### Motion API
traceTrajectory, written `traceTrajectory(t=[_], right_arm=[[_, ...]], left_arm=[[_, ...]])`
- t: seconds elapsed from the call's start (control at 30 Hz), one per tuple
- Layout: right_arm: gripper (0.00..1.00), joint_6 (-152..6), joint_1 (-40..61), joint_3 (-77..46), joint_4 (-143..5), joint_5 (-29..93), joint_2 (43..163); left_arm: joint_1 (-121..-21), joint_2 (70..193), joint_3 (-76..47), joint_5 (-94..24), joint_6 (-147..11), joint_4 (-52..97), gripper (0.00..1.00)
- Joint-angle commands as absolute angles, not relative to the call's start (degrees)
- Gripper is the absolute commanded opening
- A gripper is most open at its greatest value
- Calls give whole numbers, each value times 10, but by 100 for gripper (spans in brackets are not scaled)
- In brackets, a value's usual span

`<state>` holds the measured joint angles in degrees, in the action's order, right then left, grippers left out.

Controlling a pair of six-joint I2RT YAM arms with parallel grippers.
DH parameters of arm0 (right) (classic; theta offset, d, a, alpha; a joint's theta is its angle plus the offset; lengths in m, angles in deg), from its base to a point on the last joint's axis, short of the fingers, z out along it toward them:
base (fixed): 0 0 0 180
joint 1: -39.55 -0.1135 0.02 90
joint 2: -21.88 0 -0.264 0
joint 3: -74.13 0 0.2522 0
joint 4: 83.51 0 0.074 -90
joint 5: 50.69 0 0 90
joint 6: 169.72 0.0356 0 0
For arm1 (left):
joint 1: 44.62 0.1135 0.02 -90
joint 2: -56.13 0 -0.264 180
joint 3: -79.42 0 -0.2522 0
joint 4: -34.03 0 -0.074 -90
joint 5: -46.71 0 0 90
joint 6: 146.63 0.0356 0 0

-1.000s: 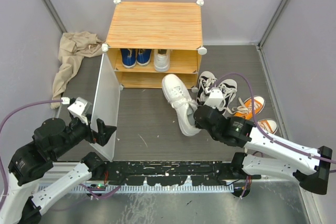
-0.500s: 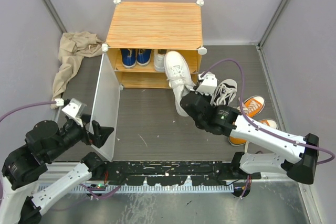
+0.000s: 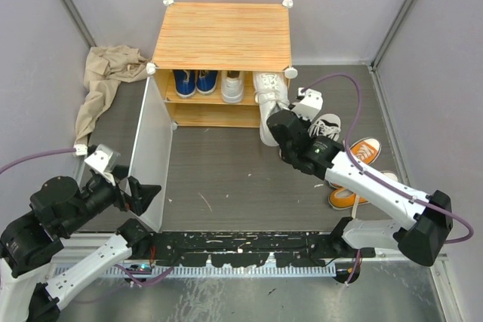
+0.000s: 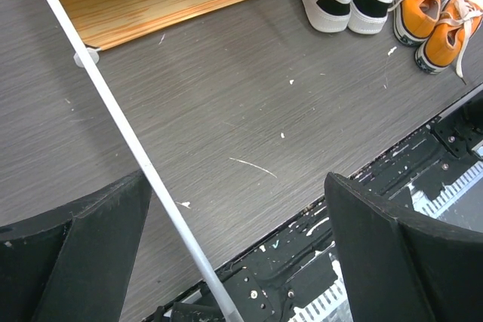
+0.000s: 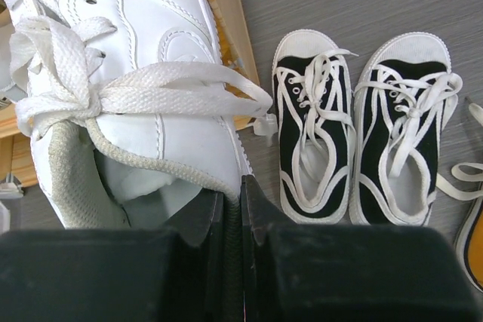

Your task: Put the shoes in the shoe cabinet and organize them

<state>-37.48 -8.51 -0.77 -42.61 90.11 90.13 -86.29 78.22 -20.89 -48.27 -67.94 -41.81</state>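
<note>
White sneaker (image 3: 269,99) in right pincer (image 5: 232,190), arm (image 3: 362,182) outstretched to shoe cabinet (image 3: 223,35).

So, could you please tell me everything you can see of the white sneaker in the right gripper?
The white sneaker looks like smooth leather, with stitched panels, vent holes, white laces tied in a bow and a pale fabric-lined collar. The right gripper is shut on the collar's rim near the heel. The toe points into the shoe cabinet, over the right end of the shelf beside a second white shoe; the heel sticks out in front.
</note>
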Motion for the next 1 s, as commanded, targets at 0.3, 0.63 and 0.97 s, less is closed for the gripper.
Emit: traceTrajectory(t=[0.3,0.63,0.97], right_arm=[[1,-331,-16,-54,-584,897,975],[43,-332,-5,-55,-627,853,989],[52,-356,-3,-93,-656,860,1021]], left_arm=[[-863,786,-178,-475,-671,-415,98],[-862,779,-170,-487,-668,-429,98],[-862,774,-164,-493,-668,-437,98]])
